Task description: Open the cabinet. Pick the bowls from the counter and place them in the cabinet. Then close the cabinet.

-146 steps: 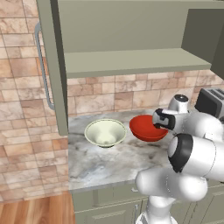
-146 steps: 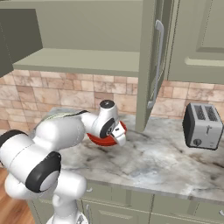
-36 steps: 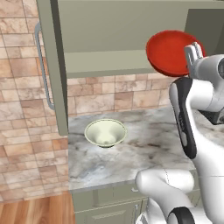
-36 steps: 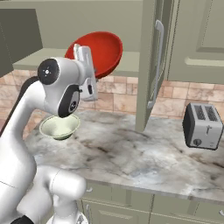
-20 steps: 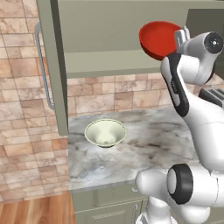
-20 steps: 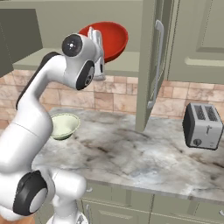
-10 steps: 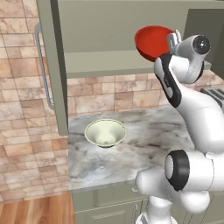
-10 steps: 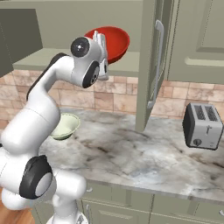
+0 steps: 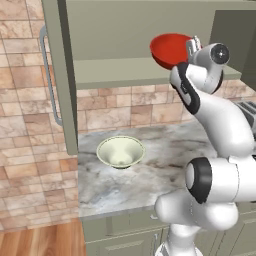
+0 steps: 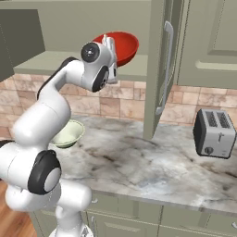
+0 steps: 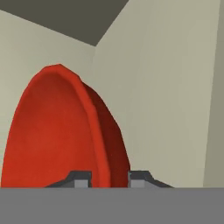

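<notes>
— Scanning from the left: what's there?
— An open cabinet door [image 9: 52,75], then the cream-white bowl [image 9: 120,152] sitting on the marbled surface [image 9: 165,155], well apart from the arm.
— And further right?
— The red bowl [image 9: 171,49] hangs over the cabinet shelf [image 9: 125,72], its rim pinched between the fingers of the end effector [image 11: 109,178].
— So which step?
— Placing the first bowl, I'd judge. Next it needs lowering onto the shelf and letting go; then the cream-white bowl follows, and the doors get shut.

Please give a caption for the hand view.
Claw pinching the rim of the red bowl before green cabinet walls.
</notes>
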You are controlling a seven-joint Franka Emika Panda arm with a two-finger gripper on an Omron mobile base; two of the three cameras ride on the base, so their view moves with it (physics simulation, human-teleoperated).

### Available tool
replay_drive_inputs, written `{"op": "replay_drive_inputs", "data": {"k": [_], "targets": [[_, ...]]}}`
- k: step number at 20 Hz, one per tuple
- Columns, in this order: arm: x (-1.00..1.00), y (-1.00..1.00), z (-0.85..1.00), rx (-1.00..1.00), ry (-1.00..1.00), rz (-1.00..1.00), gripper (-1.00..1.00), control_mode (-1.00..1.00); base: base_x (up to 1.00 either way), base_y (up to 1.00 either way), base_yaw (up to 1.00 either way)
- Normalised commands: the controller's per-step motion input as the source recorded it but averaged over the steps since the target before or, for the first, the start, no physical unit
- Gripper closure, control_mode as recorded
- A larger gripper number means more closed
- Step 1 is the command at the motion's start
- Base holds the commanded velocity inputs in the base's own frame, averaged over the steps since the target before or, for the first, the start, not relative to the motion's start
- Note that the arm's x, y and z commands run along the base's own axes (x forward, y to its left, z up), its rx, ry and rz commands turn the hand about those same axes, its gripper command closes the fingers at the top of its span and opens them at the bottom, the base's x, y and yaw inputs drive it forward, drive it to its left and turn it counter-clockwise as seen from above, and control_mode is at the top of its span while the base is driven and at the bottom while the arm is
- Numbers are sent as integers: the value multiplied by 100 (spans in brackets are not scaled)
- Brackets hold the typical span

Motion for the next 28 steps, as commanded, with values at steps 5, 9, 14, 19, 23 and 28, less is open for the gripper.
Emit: {"op": "replay_drive_inputs", "data": {"k": [5,9,14,19,23,28], "targets": [[48,0,-18,0,-1,0,-100,-100,0,0,0],[28,0,-6,0,-2,0,-100,-100,0,0,0],[0,0,12,0,-2,0,-100,-100,0,0,0],[-24,0,40,0,-11,0,-100,-100,0,0,0],[-74,0,44,7,-6,5,-100,-100,0,0,0],[-100,0,4,11,0,7,-100,-100,0,0,0]]}}
